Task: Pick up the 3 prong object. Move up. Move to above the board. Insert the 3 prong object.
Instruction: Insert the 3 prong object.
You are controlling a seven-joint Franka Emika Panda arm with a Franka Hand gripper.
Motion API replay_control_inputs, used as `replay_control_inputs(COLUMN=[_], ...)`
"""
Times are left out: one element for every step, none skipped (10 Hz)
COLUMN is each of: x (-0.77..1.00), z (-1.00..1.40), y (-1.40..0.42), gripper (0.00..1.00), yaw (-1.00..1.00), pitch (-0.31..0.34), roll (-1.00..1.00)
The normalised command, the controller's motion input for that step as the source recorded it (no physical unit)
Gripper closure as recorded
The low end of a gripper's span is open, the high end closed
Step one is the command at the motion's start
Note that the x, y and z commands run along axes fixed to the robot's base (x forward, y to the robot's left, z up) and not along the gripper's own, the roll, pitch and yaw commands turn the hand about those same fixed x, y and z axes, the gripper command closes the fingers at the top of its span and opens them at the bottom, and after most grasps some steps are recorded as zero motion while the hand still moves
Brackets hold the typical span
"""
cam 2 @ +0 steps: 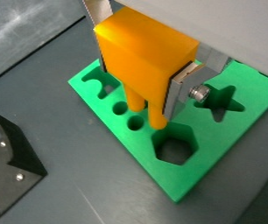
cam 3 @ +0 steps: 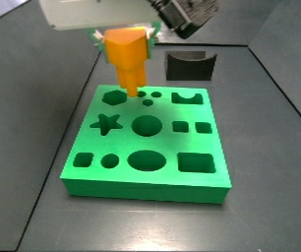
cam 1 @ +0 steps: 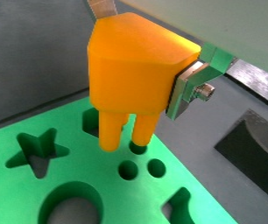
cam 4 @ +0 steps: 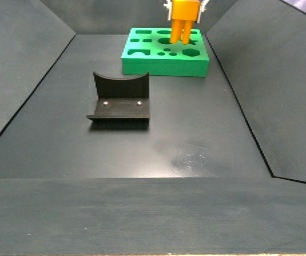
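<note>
- The prong piece (cam 1: 137,70) hangs upright in the gripper (cam 1: 143,74), its blocky orange top clamped between the silver fingers (cam 1: 193,85) and its thin prongs pointing down at the board (cam 1: 54,179).
- In both wrist views the prong tips are close above, or just at, the three small round holes (cam 1: 143,162); whether they have entered cannot be told.
- In a side view the piece (cam 3: 127,59) stands over the board's (cam 3: 147,167) far edge, tips near the small holes between the hexagon hole (cam 3: 114,96) and a notched cut-out (cam 3: 185,97).
- Both fingers can be seen there, one on each side of the piece's body, and the gripper body is cut off by the frame edge.
- The board's cut-outs, among them star (cam 3: 107,124), big circle (cam 3: 146,126), squares and oval, all look empty.
- Beyond the gripper and apart from the board stands the black fixture (cam 3: 190,66).
- In another side view the gripper (cam 4: 184,15) and piece (cam 4: 184,20) are small and far off, over the board (cam 4: 167,55), with the fixture (cam 4: 117,98) well nearer the camera.
</note>
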Motion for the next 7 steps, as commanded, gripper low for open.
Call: replay_control_inputs(x=[0.43,0.26,0.08,0.18,0.45,0.39,0.01], z=[0.03,0.09,0.0,-0.11,-0.16,-0.12,0.0], y=[0.1,0.0,0.0,0.1,0.17,0.12,0.0], gripper=[1.0,1.0,1.0,1.0,1.0,1.0,1.0], yaw=[0.0,-0.07,-0.05,0.0,0.0,-0.01,0.0], pitch=[0.154,0.124,0.017,0.06,0.121,0.097,0.0], roll=[0.0,0.01,0.0,0.07,0.09,0.08,0.0])
